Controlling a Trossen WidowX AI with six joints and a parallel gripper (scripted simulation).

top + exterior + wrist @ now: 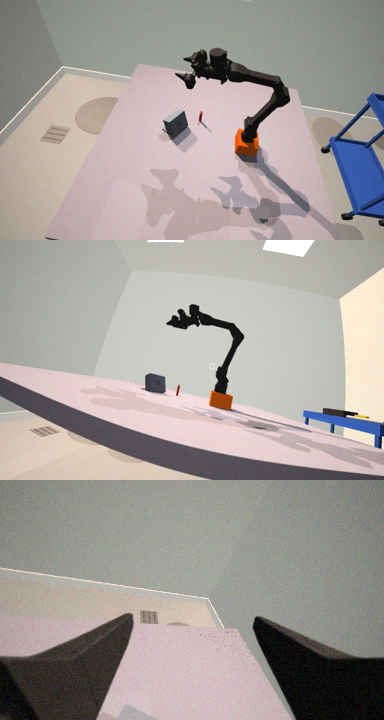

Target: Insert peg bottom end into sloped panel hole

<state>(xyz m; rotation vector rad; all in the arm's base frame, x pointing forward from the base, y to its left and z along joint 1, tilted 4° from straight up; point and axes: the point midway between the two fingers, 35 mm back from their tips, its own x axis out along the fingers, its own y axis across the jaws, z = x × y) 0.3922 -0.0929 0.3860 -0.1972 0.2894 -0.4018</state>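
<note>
My arm bends at the elbow, reaching toward ten o'clock from its base in the top view; my gripper gapes wide, gripping nothing.

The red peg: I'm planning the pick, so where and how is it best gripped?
I'd grip the red peg around its upper part, coming down from above with the tool's fingers on opposite sides. It stands upright and slim, its top exposed, and the bottom end should stay free for the hole. The gray panel block stands beside it, so keep the fingers clear of that.
</note>
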